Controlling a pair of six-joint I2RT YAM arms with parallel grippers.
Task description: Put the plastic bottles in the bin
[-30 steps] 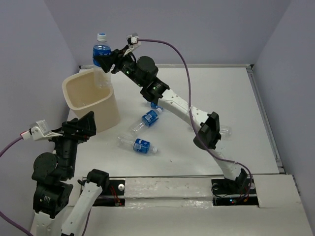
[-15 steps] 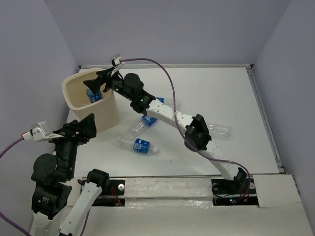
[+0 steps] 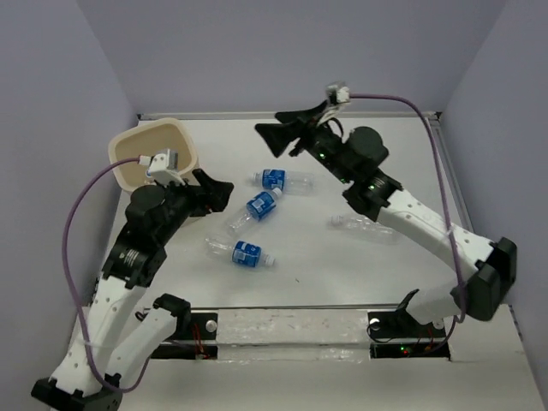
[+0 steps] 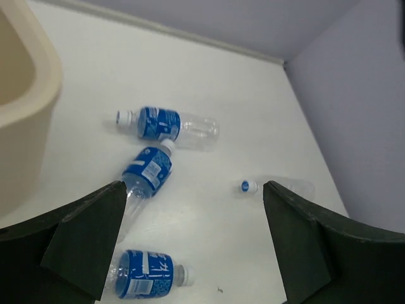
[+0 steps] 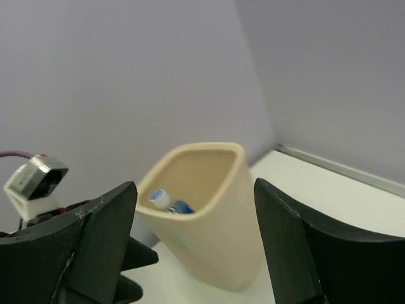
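**On the table: four bottles [image 4: 147,174] to go, nothing held**

Between the left fingers [image 4: 88,237] there's only air. They're spread wide, and the left gripper [image 3: 214,190] hangs high just beside the bin [image 3: 145,141], looking out over the bottles. The right fingers [image 5: 294,244] are spread too, with nothing pinched. The right gripper [image 3: 268,126] is up in the air over the back of the table [image 3: 411,163], pointing toward the bin.

Going outward, the near bottle [image 3: 242,252] lies closest to the bases. The middle bottle [image 3: 255,210] slants just beyond it, with its cap right up against the far bottle [image 3: 282,180]. The lone bottle [image 3: 364,225] is well apart, off on the right side. A fifth bottle [image 5: 169,201] sits down inside the bin.

My take on handling: these are thin clear plastic and probably very light, though I can't tell if there's any water in them. The walls will dent if squeezed hard, so close gently. They're round and smooth, so a nudge will likely send one rolling. I'd grab across the body at the blue label, with the fingers square to the long axis. The neck and cap end is too narrow, and the bare clear part looks slicker. The near bottle has free space on both sides, so I'd start with that one. The touching pair is fiddlier.
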